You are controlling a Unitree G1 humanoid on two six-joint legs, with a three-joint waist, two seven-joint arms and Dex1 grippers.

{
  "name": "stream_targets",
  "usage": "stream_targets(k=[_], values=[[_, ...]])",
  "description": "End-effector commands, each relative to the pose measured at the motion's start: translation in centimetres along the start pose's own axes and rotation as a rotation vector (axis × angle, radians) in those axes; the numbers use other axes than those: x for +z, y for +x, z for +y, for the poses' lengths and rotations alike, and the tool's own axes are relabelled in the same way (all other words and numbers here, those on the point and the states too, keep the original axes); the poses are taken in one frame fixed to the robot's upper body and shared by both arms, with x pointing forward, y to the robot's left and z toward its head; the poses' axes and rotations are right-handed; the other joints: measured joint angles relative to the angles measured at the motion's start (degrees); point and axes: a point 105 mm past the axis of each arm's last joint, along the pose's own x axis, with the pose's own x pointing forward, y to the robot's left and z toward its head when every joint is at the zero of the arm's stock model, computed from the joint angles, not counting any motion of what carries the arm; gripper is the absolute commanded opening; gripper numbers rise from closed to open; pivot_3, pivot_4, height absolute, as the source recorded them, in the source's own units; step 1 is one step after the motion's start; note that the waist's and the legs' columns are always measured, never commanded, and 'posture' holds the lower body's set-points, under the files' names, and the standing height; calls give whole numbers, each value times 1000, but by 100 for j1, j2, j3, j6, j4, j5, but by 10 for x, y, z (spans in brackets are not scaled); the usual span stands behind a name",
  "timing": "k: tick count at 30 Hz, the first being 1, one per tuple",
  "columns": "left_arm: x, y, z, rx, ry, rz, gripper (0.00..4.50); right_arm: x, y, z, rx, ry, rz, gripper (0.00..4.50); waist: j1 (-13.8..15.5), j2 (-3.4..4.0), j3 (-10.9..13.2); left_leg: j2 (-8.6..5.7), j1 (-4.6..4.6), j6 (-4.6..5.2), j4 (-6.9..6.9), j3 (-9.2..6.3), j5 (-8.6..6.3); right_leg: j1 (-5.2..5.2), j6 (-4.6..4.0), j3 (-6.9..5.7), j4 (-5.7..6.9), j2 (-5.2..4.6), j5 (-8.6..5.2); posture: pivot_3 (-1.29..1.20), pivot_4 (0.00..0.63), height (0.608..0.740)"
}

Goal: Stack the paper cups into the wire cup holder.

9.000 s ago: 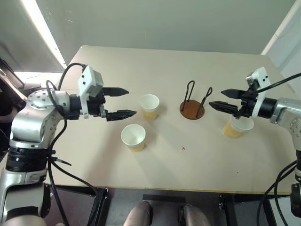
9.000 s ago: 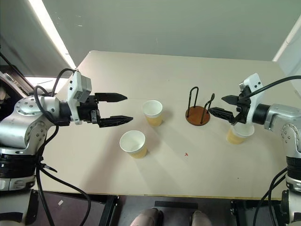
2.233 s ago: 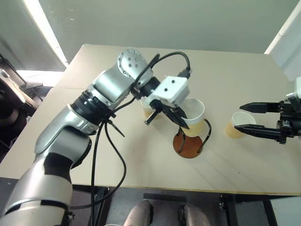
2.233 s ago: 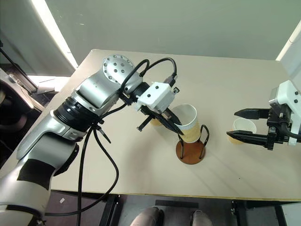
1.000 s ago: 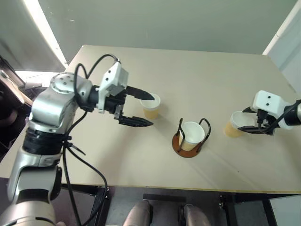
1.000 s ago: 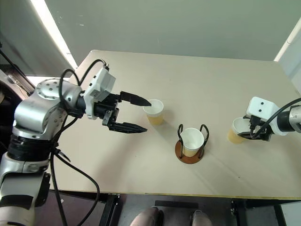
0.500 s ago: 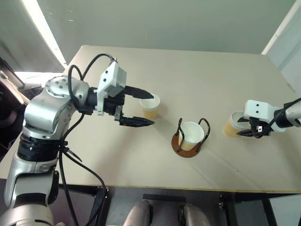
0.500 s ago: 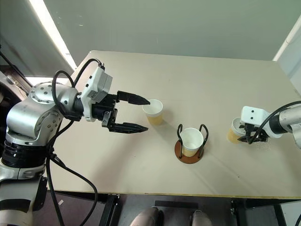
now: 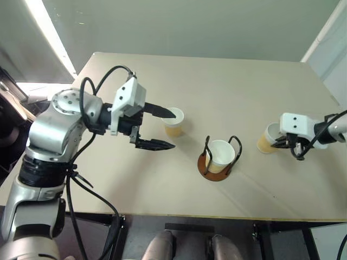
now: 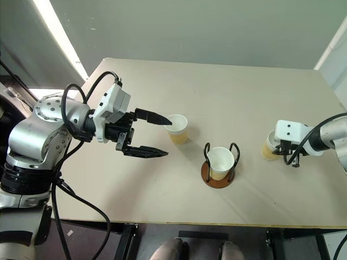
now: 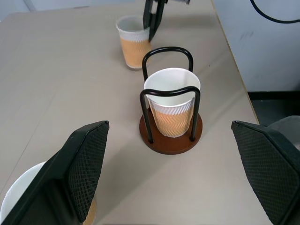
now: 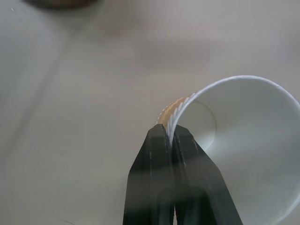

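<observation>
On the tabletop point(image 9: 162, 76), right side: right pincer point(image 12: 171, 136) pinches a paper cup's point(image 9: 268, 139) rim to lift it | left pincer point(image 9: 162, 128) waits wide open | wire cup holder point(image 9: 217, 165) has one cup

Paper cups point(image 11: 171, 108): white inside and at the rims, tan-yellow outer walls bearing a ribbed herringbone pattern. Wire cup holder point(image 11: 170, 136): reddish-brown disc base, black wire loops. Table point(image 9: 238, 81): plain beige. Gripper fingers point(image 11: 82, 164): black, pads finely cross-hatched.

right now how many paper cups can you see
3: one cup in the wire cup holder, one by the left gripper, one pinched by the right gripper.
</observation>
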Motion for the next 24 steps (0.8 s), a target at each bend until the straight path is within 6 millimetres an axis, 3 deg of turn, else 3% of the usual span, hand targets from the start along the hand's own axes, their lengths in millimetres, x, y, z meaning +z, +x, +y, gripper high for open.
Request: stream_targets(k=[1,4,10,15,24], values=[[3,-6,-3,-1,33,10,4500,51,-42,-6,-56,-91,-117,26,-3,1,0,0,0,0,-3,0,0,-1,-1,0,0,0,0,0,150,740],[2,-6,-5,-17,33,14,4500,95,-59,7,-4,-170,-211,26,-14,1,0,1,0,-2,-6,-1,-1,-2,-5,0,-3,1,-3,0,150,740],[3,-4,-9,-66,43,-1,4500,136,-64,51,164,-272,-275,26,-9,-2,1,-3,-4,-1,-4,-8,-1,2,-7,-3,-13,-1,-4,0,150,740],[4,-1,-11,-92,47,-10,4500,139,-47,59,190,-293,-272,26,-18,-1,1,0,3,-1,-4,-9,-1,2,-9,-3,-14,0,-5,0,150,740],[5,0,-14,-105,40,-10,4500,132,-30,53,176,-344,-228,26,-19,-1,1,0,0,-1,-2,-8,0,0,-8,-2,-10,0,-5,0,150,740]])
